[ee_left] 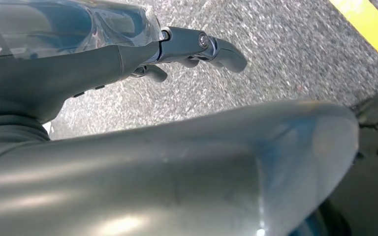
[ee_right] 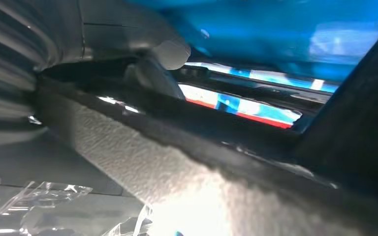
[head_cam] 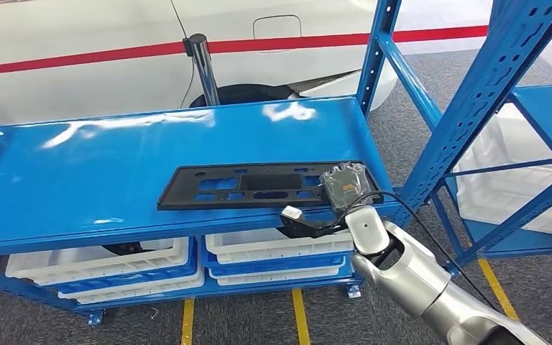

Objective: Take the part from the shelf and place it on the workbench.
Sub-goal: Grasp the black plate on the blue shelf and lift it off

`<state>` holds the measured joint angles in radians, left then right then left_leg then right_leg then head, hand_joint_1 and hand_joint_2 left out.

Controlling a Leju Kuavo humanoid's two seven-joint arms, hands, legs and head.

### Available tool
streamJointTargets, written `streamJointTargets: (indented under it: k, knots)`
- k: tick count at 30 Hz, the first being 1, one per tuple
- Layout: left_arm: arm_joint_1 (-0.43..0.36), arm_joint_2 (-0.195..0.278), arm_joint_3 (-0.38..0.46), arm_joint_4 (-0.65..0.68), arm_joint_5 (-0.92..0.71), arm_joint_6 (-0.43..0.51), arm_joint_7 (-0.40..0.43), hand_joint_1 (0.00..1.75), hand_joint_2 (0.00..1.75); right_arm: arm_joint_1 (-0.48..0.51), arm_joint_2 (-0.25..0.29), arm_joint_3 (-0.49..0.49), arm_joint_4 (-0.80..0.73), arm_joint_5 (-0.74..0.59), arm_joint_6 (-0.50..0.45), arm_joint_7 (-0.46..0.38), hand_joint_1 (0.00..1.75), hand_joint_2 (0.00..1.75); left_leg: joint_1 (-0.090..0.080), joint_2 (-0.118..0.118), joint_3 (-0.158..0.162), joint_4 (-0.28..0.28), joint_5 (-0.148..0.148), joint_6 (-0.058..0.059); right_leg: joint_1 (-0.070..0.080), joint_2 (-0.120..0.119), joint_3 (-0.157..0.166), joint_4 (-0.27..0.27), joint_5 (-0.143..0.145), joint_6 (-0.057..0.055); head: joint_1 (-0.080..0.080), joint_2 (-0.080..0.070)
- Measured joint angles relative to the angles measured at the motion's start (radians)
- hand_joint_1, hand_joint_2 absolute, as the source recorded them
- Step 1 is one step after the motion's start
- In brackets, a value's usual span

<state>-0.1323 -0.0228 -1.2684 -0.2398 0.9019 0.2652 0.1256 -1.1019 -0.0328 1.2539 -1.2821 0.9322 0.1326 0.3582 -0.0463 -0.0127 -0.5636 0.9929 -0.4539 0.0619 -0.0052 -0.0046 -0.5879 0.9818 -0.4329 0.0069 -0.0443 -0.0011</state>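
The part [head_cam: 244, 185] is a long, flat black plastic panel with several cut-outs. It lies on the blue shelf board [head_cam: 115, 165] near the front edge. My right hand [head_cam: 345, 185] sits on the panel's right end, with its silver arm coming up from the lower right. In the right wrist view the panel's textured black edge [ee_right: 177, 162] runs through the hand, the grey thumb [ee_right: 142, 44] pressed on top of it. My left hand [ee_left: 128, 54] hangs over grey carpet, its dark fingers [ee_left: 202, 46] loosely apart and holding nothing.
White bins [head_cam: 100, 262] sit stacked on the lower shelf level. A blue upright [head_cam: 467, 108] stands just right of my arm, with a second rack [head_cam: 546, 122] beyond it. Behind the shelf are a white car [head_cam: 79, 36] and a chrome post [head_cam: 203, 65]. Yellow floor lines [head_cam: 298, 316] run below.
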Motion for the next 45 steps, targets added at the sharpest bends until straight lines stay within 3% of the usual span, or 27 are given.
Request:
streamJointTargets:
  k: [1, 3, 5, 6, 7, 9, 11, 12, 15, 25, 40, 45]
  knots:
    - [0.0, 0.0, 0.0, 0.0, 0.0, 0.0, 0.0, 0.0, 0.0, 0.0, -0.001, -0.001, -0.002, -0.001, 0.0, 0.002, 1.75, 1.75, 0.004, 0.001, -0.017, 0.037, -0.024, -0.01, -0.006, -0.001, 0.002, -0.002, 0.002, -0.001, -0.001, 0.0]
    - [0.0, -0.002, 0.0, 0.0, 0.0, -0.001, 0.0, 0.0, 0.0, 0.0, -0.002, -0.002, -0.003, -0.002, 0.001, 0.004, 1.75, 1.75, 0.024, 0.003, -0.074, 0.164, -0.086, -0.031, -0.01, -0.002, 0.002, -0.003, 0.002, -0.002, -0.002, 0.0]
    - [0.002, -0.002, 0.0, 0.0, 0.0, -0.001, 0.0, 0.0, 0.0, 0.001, -0.005, -0.002, -0.004, -0.002, 0.001, 0.006, 1.75, 1.75, 0.042, 0.004, -0.122, 0.262, -0.113, -0.046, -0.013, -0.003, 0.002, -0.003, 0.001, -0.001, -0.002, 0.0]
    - [0.003, -0.002, 0.0, 0.0, 0.0, -0.001, -0.001, 0.0, 0.44, 0.001, -0.007, -0.002, -0.005, -0.002, 0.001, 0.006, 1.75, 1.75, 0.049, 0.005, -0.122, 0.261, -0.1, -0.052, -0.015, -0.003, 0.002, -0.003, 0.001, 0.001, -0.002, 0.0]
    - [0.004, -0.001, 0.0, 0.0, -0.001, 0.0, -0.002, 0.0, 0.87, 0.001, -0.009, -0.002, -0.006, -0.002, 0.001, 0.007, 1.75, 1.75, 0.055, 0.005, -0.1, 0.214, -0.07, -0.057, -0.018, -0.003, 0.003, -0.002, 0.0, 0.003, -0.002, 0.0]
    - [0.002, -0.001, 0.0, 0.0, -0.005, 0.003, -0.012, 0.0, 1.75, 0.001, -0.012, -0.003, -0.009, -0.003, 0.001, 0.008, 1.75, 1.75, 0.059, 0.007, -0.028, 0.063, -0.004, -0.061, -0.021, -0.002, 0.005, -0.002, 0.0, 0.012, -0.002, 0.0]
    - [0.0, -0.001, 0.0, 0.0, -0.011, 0.009, -0.033, 0.0, 1.75, 0.001, -0.016, -0.005, -0.01, -0.004, 0.001, 0.012, 1.75, 1.75, 0.055, 0.007, 0.012, -0.026, 0.02, -0.054, -0.02, 0.0, 0.004, -0.002, -0.001, 0.026, -0.002, 0.0]
    - [-0.001, -0.001, 0.0, 0.0, -0.014, 0.012, -0.044, 0.0, 1.75, 0.002, -0.02, -0.005, -0.011, -0.005, 0.001, 0.014, 1.75, 1.75, 0.053, 0.006, 0.015, -0.034, 0.018, -0.051, -0.018, 0.002, 0.002, -0.002, -0.003, 0.024, -0.002, 0.0]
    - [0.003, 0.0, 0.0, 0.0, -0.02, 0.019, -0.07, 0.0, 1.75, 0.005, -0.031, -0.006, -0.017, -0.005, 0.002, 0.018, 1.75, 1.75, 0.052, 0.005, 0.017, -0.036, 0.021, -0.047, -0.016, 0.004, 0.004, -0.006, 0.0, 0.007, -0.001, 0.0]
    - [-0.003, 0.0, 0.0, 0.0, -0.022, 0.038, -0.101, 0.0, 1.75, 0.009, -0.047, -0.006, -0.034, 0.0, 0.004, 0.022, 1.75, 1.75, 0.049, 0.005, 0.017, -0.035, 0.019, -0.035, -0.017, 0.003, 0.013, -0.024, 0.008, 0.04, -0.002, 0.0]
    - [-0.027, 0.0, 0.026, 0.0, -0.005, 0.072, -0.099, 0.0, 1.75, 0.014, -0.063, -0.006, -0.052, 0.036, -0.007, 0.023, 1.75, 1.75, 0.052, 0.005, 0.019, -0.039, 0.019, -0.036, -0.012, 0.003, 0.013, -0.024, 0.008, 0.041, -0.002, 0.0]
    - [-0.025, 0.0, 0.031, 0.0, -0.006, 0.061, -0.109, 0.0, 1.75, 0.009, -0.068, -0.003, -0.067, 0.13, -0.042, 0.01, 1.75, 1.75, 0.052, 0.006, 0.018, -0.039, 0.019, -0.036, -0.012, 0.003, 0.012, -0.024, 0.007, 0.041, -0.002, 0.0]
